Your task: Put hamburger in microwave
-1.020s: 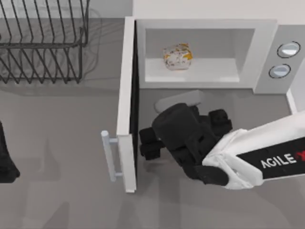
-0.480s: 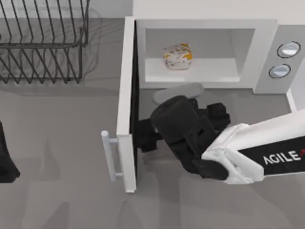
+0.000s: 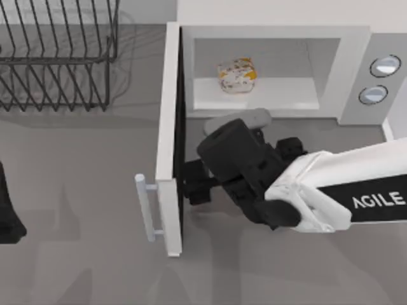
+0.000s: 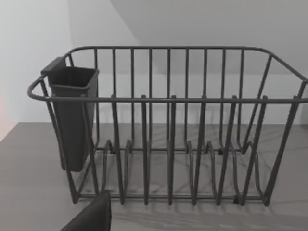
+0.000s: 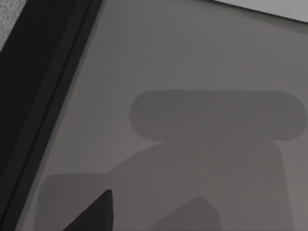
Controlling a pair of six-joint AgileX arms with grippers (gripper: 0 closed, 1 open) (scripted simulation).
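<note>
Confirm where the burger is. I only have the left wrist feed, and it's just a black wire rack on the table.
Observer: The small lumpy cream-and-orange hamburger sits inside the pale grey cavity of the large white boxy microwave.
Operator: Door?
Observer: The white side-hinged door stands wide open, hinged at the cavity's left side in the top view.
Operator: Right arm?
Observer: The right tool is in front of the cavity, close against the door's dark inner face. The left tool is parked at the table's left edge.
</note>
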